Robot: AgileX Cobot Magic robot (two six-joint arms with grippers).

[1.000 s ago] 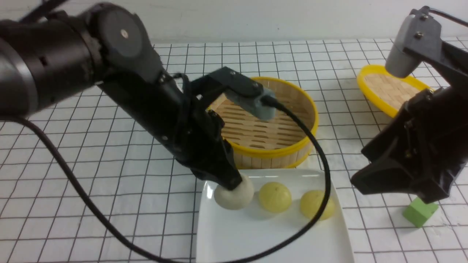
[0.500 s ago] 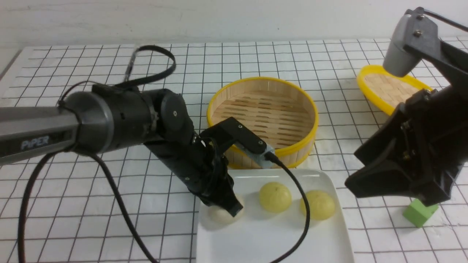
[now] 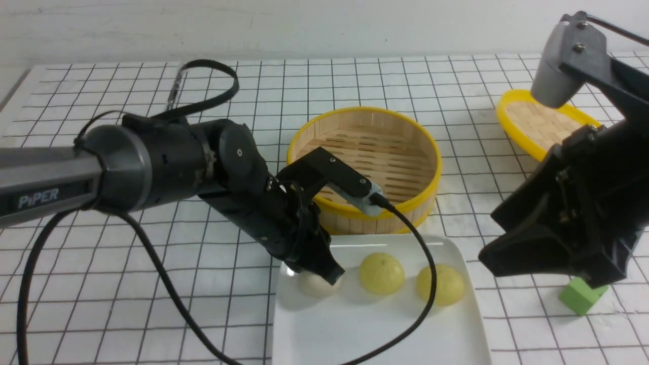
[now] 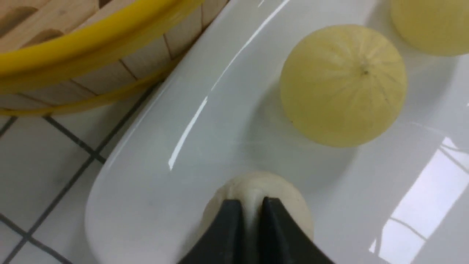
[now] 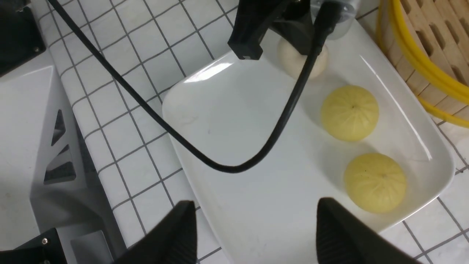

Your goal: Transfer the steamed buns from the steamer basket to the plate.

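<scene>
All three steamed buns lie on the white plate (image 3: 375,334). Two pale yellow buns (image 3: 381,274) (image 3: 440,285) sit in the middle and on the right. The off-white bun (image 3: 317,286) rests at the plate's left end. My left gripper (image 4: 252,209) pinches that bun's top (image 4: 256,187), its jaws almost together. The steamer basket (image 3: 431,167) behind the plate holds nothing. My right gripper (image 5: 253,216) hovers open above the plate's near right part, nothing between its fingers.
A shallow yellow-rimmed woven lid (image 3: 537,124) lies at the back right, partly behind the right arm. A green cube (image 3: 582,296) sits on the table right of the plate. The left arm's black cable (image 3: 428,284) hangs across the plate by the right yellow bun.
The left arm has swung down low, and the off-white bun now rests on the plate's left end. The right arm has barely moved.
</scene>
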